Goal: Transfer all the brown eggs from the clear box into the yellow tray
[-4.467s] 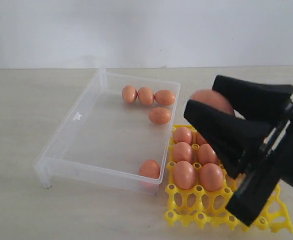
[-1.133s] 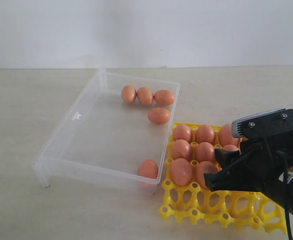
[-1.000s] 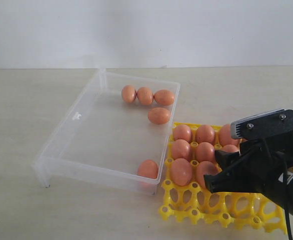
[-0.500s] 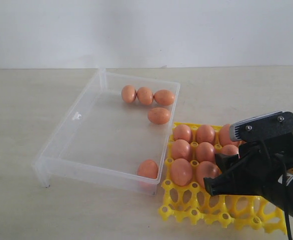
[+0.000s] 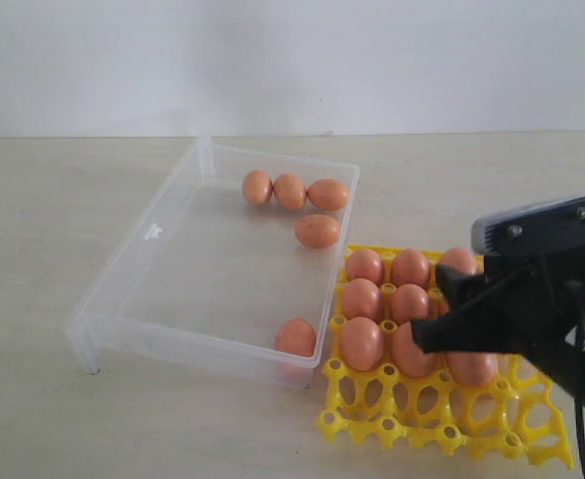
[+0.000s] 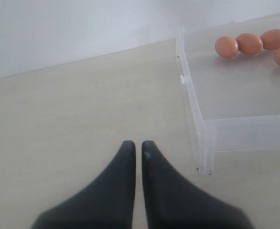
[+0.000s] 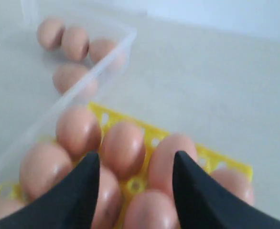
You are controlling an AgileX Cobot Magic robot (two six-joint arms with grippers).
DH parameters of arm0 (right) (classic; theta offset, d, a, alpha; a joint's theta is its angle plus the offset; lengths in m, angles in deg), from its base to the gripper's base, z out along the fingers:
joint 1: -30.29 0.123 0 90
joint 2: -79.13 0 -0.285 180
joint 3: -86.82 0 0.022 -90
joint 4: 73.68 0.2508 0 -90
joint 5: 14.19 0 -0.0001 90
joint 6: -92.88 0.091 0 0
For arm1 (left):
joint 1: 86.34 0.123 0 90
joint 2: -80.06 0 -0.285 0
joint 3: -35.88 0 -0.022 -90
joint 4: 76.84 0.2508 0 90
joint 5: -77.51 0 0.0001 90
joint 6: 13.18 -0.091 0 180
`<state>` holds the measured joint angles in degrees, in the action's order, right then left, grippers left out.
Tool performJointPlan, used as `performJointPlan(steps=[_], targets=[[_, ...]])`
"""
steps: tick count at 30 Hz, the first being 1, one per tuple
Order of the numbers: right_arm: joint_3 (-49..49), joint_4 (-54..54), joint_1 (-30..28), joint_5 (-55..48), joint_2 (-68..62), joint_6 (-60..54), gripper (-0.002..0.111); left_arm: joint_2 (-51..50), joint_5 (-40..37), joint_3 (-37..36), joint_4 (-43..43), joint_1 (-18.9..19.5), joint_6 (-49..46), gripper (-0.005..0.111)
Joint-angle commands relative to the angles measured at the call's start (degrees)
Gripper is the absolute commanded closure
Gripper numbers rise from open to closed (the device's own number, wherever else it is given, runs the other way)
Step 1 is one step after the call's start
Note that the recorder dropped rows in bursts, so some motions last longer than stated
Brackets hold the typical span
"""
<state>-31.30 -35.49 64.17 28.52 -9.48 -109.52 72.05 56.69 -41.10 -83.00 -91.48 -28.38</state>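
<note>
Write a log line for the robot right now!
right claw: open over yellow tray | left claw: shut | clear box: five brown eggs

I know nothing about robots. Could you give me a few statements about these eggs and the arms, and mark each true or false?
1. Five eggs lie in the clear box. True.
2. The yellow tray sits inside the clear box. False: it rests on the table beside the box.
3. The left arm's fingers are closed together with nothing between them. True.
4. The right arm's fingers hang over the clear box. False: they are spread apart above the eggs in the yellow tray.
</note>
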Motion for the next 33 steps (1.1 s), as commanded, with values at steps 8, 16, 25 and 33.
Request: performJointPlan(steps=[8,16,25,33], targets=[[-1.0,3.2,0.0,-24.2,16.0,-1.0,0.104,0.2,0.2,-0.2,0.0,0.2,0.6,0.103],[-1.4,2.8,0.0,-39.3,19.6,0.7,0.108,0.2,0.2,-0.2,0.0,0.2,0.6,0.103],[1.7,-3.6,-0.2,-42.1,19.6,-2.2,0.109,0.2,0.2,-0.2,0.0,0.2,0.6,0.103],[4.7,3.5,-0.2,-23.5,19.4,-5.5,0.109,0.2,0.2,-0.2,0.0,0.2,0.6,0.103]])
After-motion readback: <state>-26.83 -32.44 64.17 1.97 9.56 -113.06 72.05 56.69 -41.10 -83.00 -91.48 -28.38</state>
